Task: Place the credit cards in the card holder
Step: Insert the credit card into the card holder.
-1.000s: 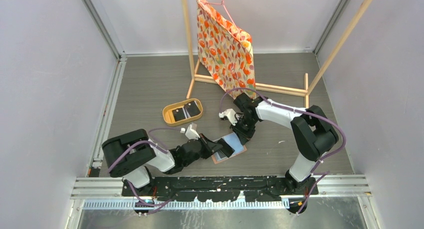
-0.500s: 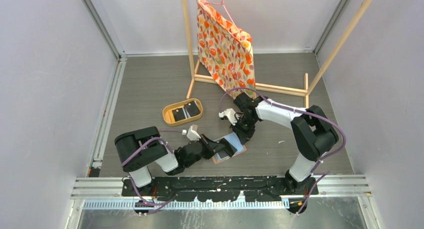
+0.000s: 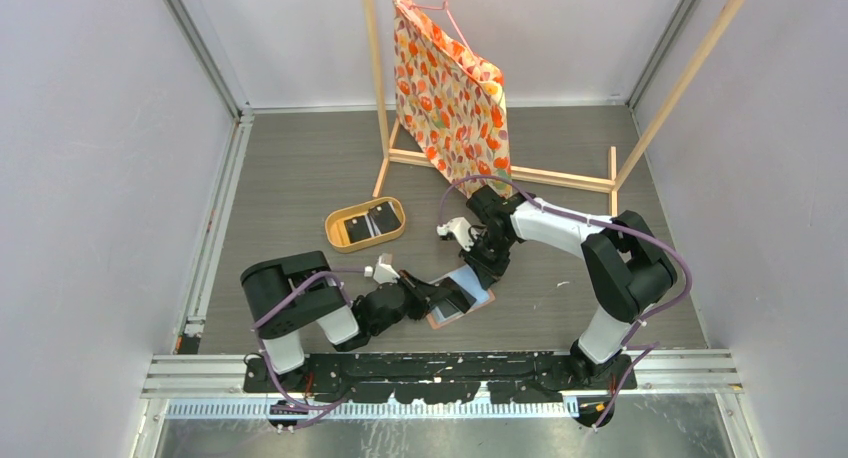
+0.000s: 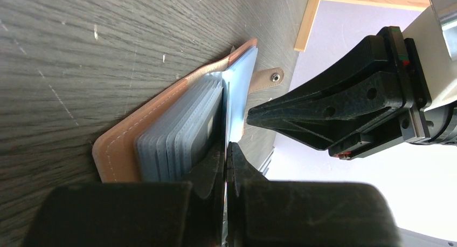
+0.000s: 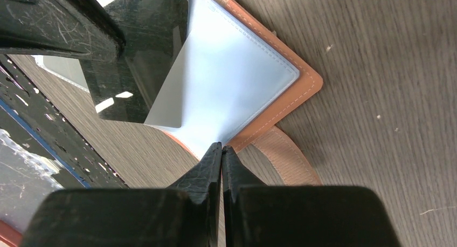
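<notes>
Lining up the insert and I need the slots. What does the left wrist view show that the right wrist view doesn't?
Left wrist only: the card holder's stacked grey-blue slots edge-on, and its snap stud. Right wrist only: the black card's flat face, gripped by the left hand, over the holder's pale leaf. Both: the open holder on the table, with the right hand's closed fingertips at that leaf's edge.

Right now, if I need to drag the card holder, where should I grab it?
Pinch the snap tab: it juts past the card holder's edge, clear of the slots. Come from the right, away from the left gripper's black card.
</notes>
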`<state>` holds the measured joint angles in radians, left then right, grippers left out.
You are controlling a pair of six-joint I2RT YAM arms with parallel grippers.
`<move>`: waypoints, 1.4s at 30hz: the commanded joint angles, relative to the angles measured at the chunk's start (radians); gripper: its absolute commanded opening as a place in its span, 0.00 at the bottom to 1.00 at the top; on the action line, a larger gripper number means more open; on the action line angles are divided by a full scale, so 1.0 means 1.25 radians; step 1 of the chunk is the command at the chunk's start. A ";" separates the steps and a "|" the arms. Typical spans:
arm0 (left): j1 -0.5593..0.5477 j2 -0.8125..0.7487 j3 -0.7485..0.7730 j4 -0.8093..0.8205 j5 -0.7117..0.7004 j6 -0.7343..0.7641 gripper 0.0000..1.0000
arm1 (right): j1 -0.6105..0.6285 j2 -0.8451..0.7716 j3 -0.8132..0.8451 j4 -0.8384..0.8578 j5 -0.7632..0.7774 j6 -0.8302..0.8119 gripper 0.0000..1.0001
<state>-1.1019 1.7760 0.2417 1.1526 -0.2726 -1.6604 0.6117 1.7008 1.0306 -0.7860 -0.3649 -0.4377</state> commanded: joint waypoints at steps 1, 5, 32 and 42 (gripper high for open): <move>-0.003 -0.025 -0.006 -0.099 0.015 -0.004 0.00 | 0.007 -0.011 0.028 -0.005 -0.006 0.003 0.08; 0.007 -0.086 0.018 -0.220 0.027 0.021 0.00 | 0.008 -0.013 0.028 -0.004 -0.006 0.003 0.08; 0.109 0.140 0.080 -0.018 0.233 0.074 0.05 | 0.009 -0.028 0.034 -0.013 -0.013 -0.001 0.09; 0.124 0.183 0.111 -0.026 0.287 0.095 0.15 | 0.004 -0.114 0.031 -0.053 -0.206 -0.047 0.11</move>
<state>-0.9478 1.9511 0.3882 1.2404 0.0769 -1.6115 0.6151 1.6451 1.0401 -0.8112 -0.4488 -0.4469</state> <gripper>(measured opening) 0.135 0.109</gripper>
